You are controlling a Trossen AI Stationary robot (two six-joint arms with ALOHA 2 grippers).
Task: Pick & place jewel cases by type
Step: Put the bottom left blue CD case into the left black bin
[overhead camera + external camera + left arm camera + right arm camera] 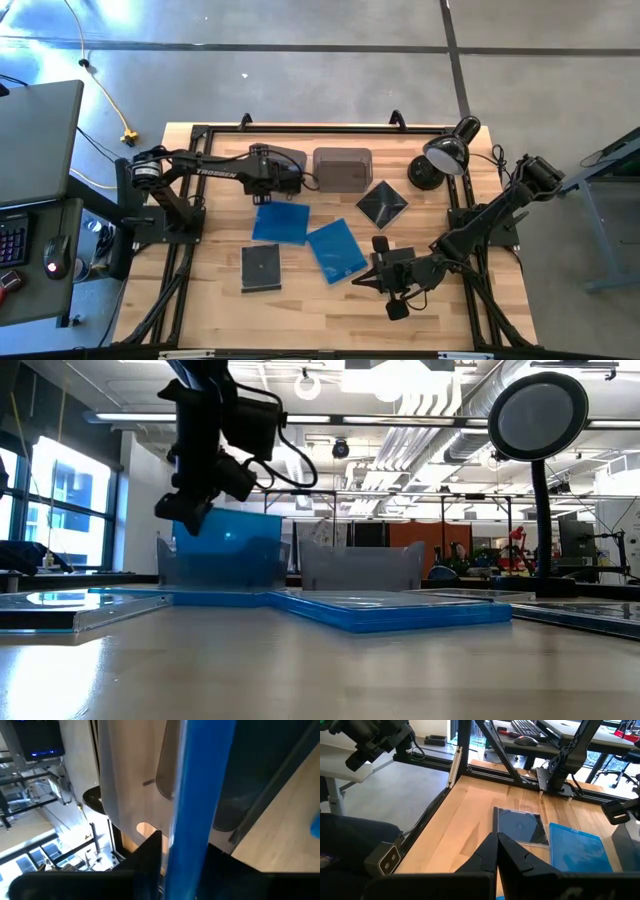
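Blue jewel case [197,805] clamped upright in left gripper [290,180], over left grey bin [285,165] at table's far edge. 2 more blue cases [281,224] and 3 dark ones [261,267] flat on wood. Right gripper [383,280] pinched closed, holding nothing, near front.

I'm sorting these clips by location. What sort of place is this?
Probably a robotics lab or workshop in a large industrial-style hall. The low view shows exposed ceiling ducts and strip lights; the high view shows a concrete floor and a desk with a keyboard beside the wooden table.
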